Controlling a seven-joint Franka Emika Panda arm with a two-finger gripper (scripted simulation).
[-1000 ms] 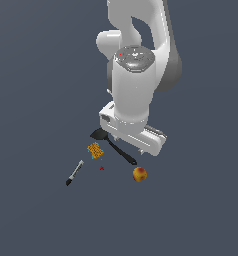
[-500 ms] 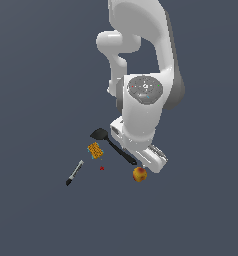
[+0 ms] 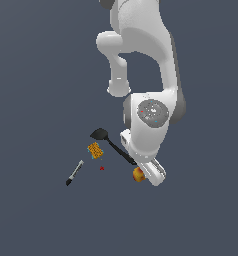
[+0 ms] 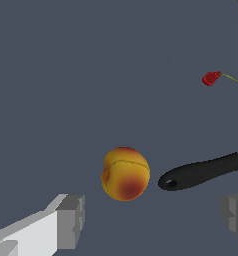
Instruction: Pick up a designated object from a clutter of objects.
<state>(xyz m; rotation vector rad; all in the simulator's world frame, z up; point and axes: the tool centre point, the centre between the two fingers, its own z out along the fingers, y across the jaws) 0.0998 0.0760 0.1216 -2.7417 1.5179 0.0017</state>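
The arm has dropped lower and swung toward the exterior view's right, so the gripper now hangs over the peach, jaws spread wide either side and not touching it. The peach rests on the counter just beside the spatula handle's end. Sponge and marker lie well apart, leftward. No containers show.

Flat even simulator light, no cast shadows, sharp, no glare.
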